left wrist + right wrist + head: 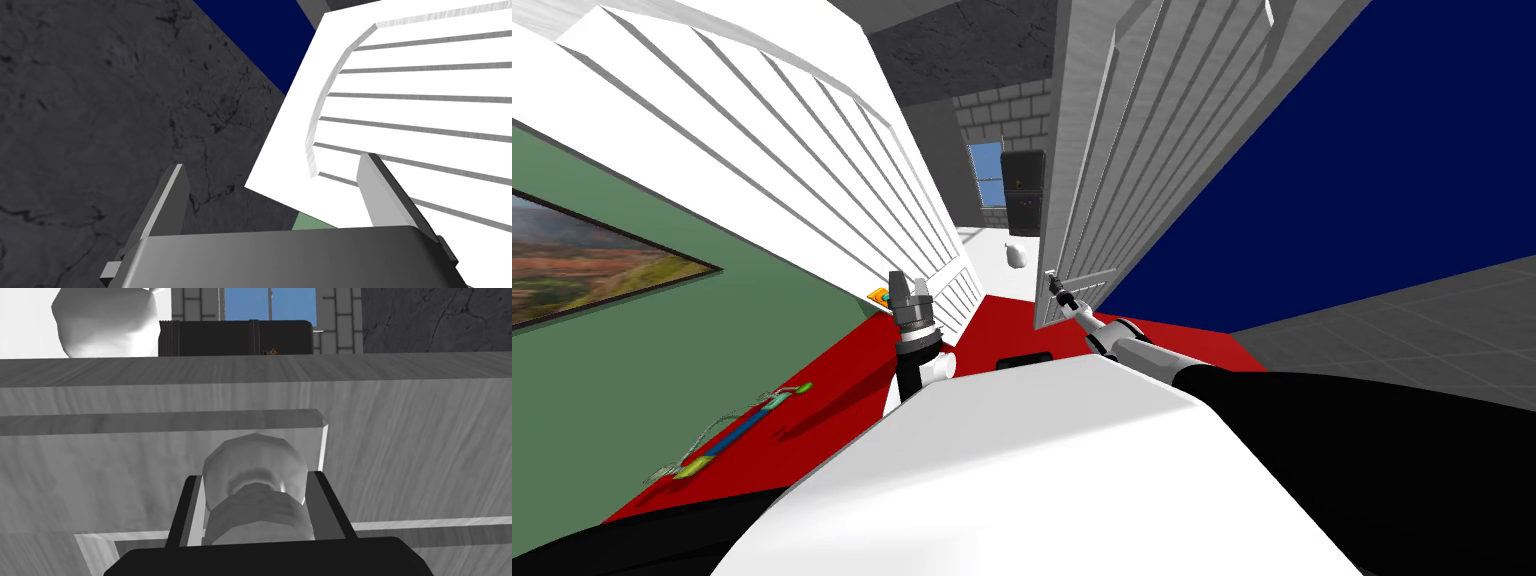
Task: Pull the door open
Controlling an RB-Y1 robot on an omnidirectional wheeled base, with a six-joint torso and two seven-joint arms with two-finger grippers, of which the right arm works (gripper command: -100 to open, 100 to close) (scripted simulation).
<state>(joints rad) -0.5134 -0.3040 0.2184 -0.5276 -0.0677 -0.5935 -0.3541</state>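
While the right gripper (pixel 255 480) pinches the round knob (pixel 255 460) from both sides, fingers pressed to it, the grey door (pixel 1112 150) stands ajar ahead on my right, with the knob near its free edge. The left gripper (pixel 908 296) hangs wide open and empty near a white slatted panel (pixel 812 150). The knob looks smooth and rounded, so a straight pull against the door's arc could slide the fingers off. The right arm is well stretched, leaving little leverage.
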